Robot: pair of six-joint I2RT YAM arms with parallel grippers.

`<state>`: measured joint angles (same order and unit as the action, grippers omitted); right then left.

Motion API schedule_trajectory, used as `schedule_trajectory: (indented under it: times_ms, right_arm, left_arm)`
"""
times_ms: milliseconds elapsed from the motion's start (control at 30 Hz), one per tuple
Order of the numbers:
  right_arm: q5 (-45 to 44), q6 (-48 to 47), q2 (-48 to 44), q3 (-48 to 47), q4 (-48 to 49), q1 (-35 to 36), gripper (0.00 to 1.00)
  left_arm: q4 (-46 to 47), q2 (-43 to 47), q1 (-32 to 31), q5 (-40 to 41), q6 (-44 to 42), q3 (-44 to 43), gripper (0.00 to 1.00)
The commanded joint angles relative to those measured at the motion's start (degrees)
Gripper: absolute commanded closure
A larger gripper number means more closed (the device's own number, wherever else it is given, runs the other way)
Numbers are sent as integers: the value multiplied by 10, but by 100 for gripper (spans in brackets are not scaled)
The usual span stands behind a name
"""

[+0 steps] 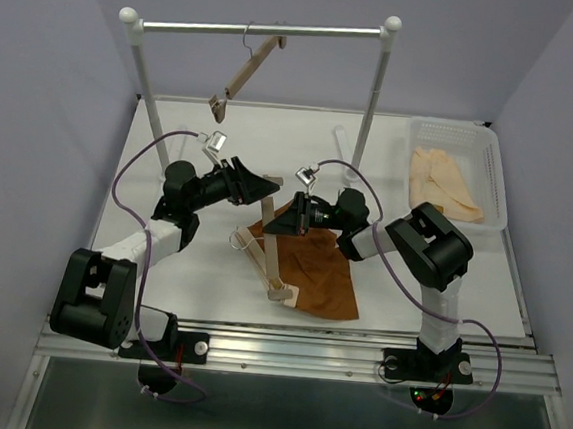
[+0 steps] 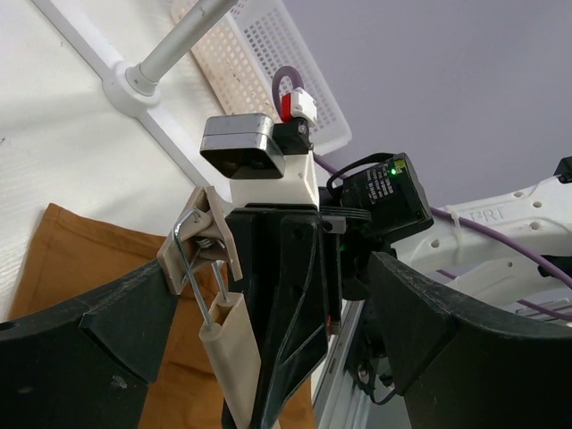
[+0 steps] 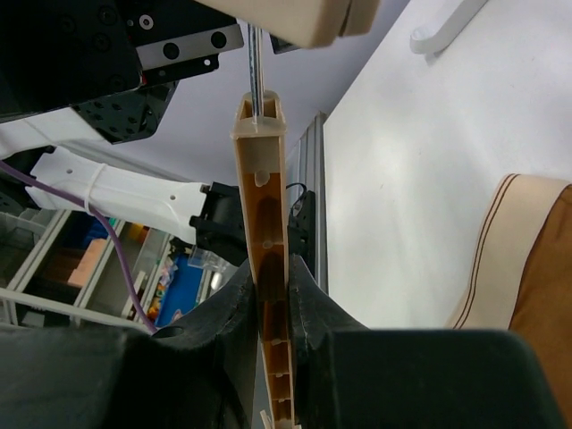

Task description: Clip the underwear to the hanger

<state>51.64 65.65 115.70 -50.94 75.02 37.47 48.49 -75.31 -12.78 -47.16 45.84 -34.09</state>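
The hanger (image 1: 274,259), a slim light-wood bar, stands tilted over the rust-brown underwear (image 1: 317,272) lying flat mid-table. My right gripper (image 1: 276,224) is shut on the bar; in the right wrist view the fingers (image 3: 223,313) pinch the bar (image 3: 266,223) from both sides. My left gripper (image 1: 267,187) is open at the bar's upper end. In the left wrist view its wide-apart fingers (image 2: 98,331) flank the end clip (image 2: 198,239) without touching it. The underwear (image 2: 80,250) lies below, and its tan waistband (image 3: 505,241) shows at the right of the right wrist view.
A steel rail (image 1: 262,30) on white posts crosses the back, with a second hanger (image 1: 244,70) hanging from it. A white basket (image 1: 497,183) holding pale cream garments stands at the back right. The metal table edge runs along the front.
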Motion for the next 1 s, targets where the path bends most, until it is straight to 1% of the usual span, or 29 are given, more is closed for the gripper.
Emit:
schedule_trajectory:
  times_ms: [0,233,433,467,633,700,933,967]
  right_arm:
    - [12,16,8,-16,154,-3,99]
    - [-2,-26,0,-16,91,-3,99]
    - [-15,-33,-7,-8,87,2,99]
    - [-15,-33,-7,-8,87,2,99]
    - [-17,-33,-4,-7,88,2,99]
    - [-19,-32,-3,-7,88,2,99]
    - [-21,-33,-7,0,90,2,99]
    - [-21,-33,-7,0,90,2,99]
  left_arm:
    - [43,-6,-3,-11,6,-19,4]
    - [49,-3,-4,-6,11,-20,7]
    - [51,-6,-9,25,17,-19,8]
    - [51,-8,-12,29,17,-20,10]
    - [55,-8,-16,40,21,-26,12]
    - [56,-10,-19,40,22,-28,16]
    - [48,-9,-19,50,19,-26,17]
    - [43,-10,-19,51,17,-28,18]
